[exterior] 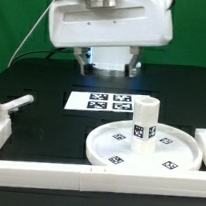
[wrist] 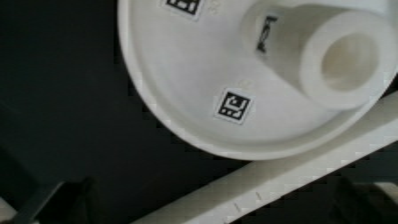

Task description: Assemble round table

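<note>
The end effector (exterior: 107, 61) hangs high up behind the marker board (exterior: 109, 102) — it is open. The disc (exterior: 96, 143) lies flat on the surface (exterior: 42, 86), close by a bar (exterior: 45, 172), and the leg (exterior: 144, 122) stands straight up in its middle. To grab the leg well, I think it should come straight down — a side bump could tip it.

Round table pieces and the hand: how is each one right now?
round disc: lying flat, rim up.
cylinder leg: standing upright on the round disc's middle; whether it is fastened can't be seen.
hand: up high, touching no piece; open.
</note>
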Motion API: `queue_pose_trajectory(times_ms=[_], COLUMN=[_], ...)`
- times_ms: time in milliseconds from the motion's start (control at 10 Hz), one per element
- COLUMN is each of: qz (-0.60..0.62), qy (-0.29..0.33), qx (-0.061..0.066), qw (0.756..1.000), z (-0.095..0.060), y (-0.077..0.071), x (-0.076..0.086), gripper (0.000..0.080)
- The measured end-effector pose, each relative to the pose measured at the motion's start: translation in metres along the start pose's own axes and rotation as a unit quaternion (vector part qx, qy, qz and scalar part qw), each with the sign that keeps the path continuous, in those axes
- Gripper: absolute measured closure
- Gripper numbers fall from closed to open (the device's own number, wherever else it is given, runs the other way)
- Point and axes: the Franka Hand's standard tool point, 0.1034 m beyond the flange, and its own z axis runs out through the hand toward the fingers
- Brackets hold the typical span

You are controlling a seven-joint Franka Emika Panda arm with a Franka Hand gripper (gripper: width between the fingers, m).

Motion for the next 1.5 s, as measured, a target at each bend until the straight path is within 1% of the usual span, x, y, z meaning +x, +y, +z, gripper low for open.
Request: queue_pose_trajectory(times_ms=[100,300,400,500,600,700,800,900,1200,1300,1400,1500], qz=[-0.002,-0.003,-0.029,-0.048,-0.077,-0.078,-0.068,-0.067,-0.068,-0.096,-0.090,-0.088], qy=[-0.001,-0.001,-0.003,-0.002,0.001,0.006,0.001,0.000,-0.001,0.001,0.003,-0.003], qx=[0.000,-0.001,-0.001,-0.005,-0.007,-0.006,-0.006,-0.006,-0.007,0.005,0.013,0.018], qw=[1.000,1.000,1.000,0.999,0.997,0.997,0.998,0.998,0.998,0.995,0.996,0.996], z=[0.001,0.001,0.001,-0.003,-0.007,-0.009,-0.002,-0.001,-0.001,0.002,0.006,0.011], y=[-0.001,0.001,0.018,0.047,0.079,0.105,0.118,0.115,0.118,0.138,0.168,0.186], x=[-0.001,0.000,0.002,0.007,0.016,0.026,0.024,0.023,0.023,0.022,0.021,0.018], gripper=[0.0151,0.0151,0.0151,0.0151,0.0151,0.0151,0.0151,0.0151,0.0151,0.0151,0.0151,0.0151])
